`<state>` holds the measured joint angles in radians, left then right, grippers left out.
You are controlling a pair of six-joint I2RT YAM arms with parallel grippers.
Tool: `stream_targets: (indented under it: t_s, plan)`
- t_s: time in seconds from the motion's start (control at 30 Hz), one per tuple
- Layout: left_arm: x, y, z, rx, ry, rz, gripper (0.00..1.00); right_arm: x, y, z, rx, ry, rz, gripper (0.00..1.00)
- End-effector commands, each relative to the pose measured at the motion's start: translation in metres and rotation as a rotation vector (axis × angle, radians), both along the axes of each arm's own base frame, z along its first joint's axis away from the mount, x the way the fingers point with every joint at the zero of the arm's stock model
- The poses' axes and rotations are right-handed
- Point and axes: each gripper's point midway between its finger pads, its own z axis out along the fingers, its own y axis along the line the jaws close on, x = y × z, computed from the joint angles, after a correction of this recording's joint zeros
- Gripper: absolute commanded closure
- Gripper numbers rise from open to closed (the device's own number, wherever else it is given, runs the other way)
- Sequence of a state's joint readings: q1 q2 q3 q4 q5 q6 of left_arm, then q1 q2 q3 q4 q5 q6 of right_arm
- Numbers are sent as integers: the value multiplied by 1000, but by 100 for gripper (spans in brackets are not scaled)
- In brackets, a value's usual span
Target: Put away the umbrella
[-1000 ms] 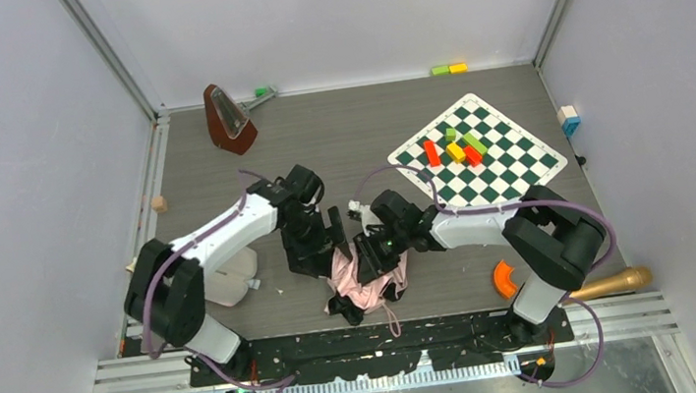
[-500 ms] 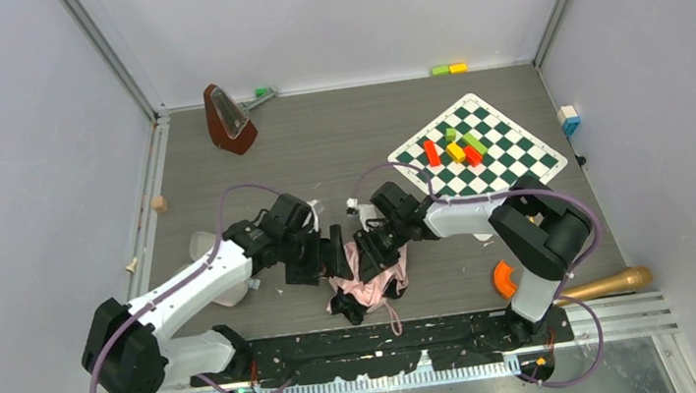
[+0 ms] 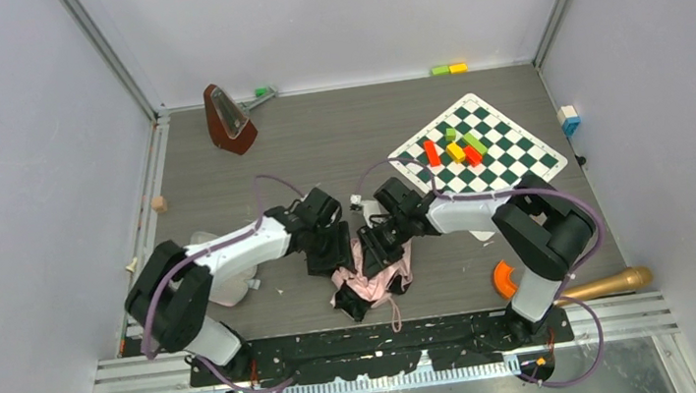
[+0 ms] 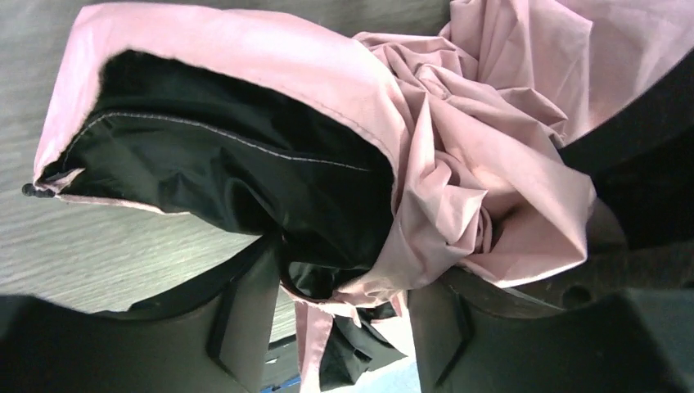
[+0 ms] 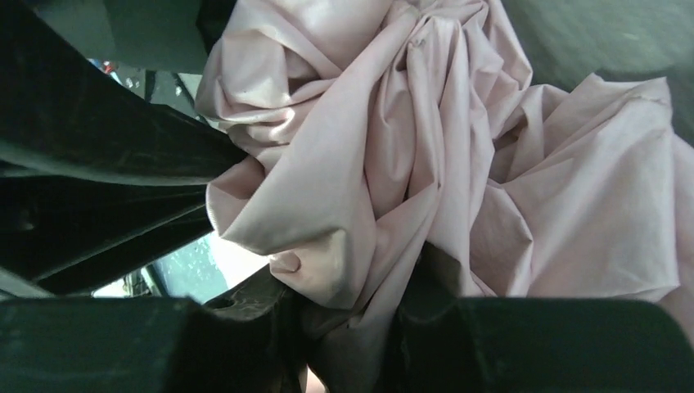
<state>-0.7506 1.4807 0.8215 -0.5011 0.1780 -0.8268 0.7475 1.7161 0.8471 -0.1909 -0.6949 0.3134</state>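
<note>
From above, the umbrella is lying crumpled on the table near the arm bases. At the left wrist, the left end effector is closing around black-and-pink canopy. At the right wrist, the right end effector is gripping pink folds. Both should be gathering evenly, not tugging apart; no sleeve is showing.

From above, the left gripper and right gripper cover the top of the crumpled umbrella. Bunched fabric hides its handle and ribs. Both wrist views cut the canopy off at their edges.
</note>
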Motion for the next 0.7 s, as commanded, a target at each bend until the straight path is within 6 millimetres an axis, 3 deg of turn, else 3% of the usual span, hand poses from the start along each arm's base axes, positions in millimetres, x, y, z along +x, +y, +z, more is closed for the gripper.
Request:
stream_targets:
  t_s: [0.0, 0.1, 0.27, 0.37, 0.5, 0.67]
  plan:
    - [15, 22, -15, 256, 50, 69, 47, 1, -31, -10, -151, -39, -32, 67]
    - [7, 43, -25, 398, 127, 72, 62, 9, -31, 14, -116, -80, -62, 48]
    - [-8, 49, -43, 459, 228, 40, 99, 24, -44, 47, -88, -142, -151, 24]
    - [-11, 53, -47, 490, 256, 22, 100, 37, -62, 66, -72, -187, -226, 16]
    - [-6, 49, -38, 472, 233, 13, 100, 48, -89, 78, -90, -231, -303, 9]
    - [-1, 44, -25, 448, 207, 7, 100, 65, -136, 66, -212, -257, -475, 4]
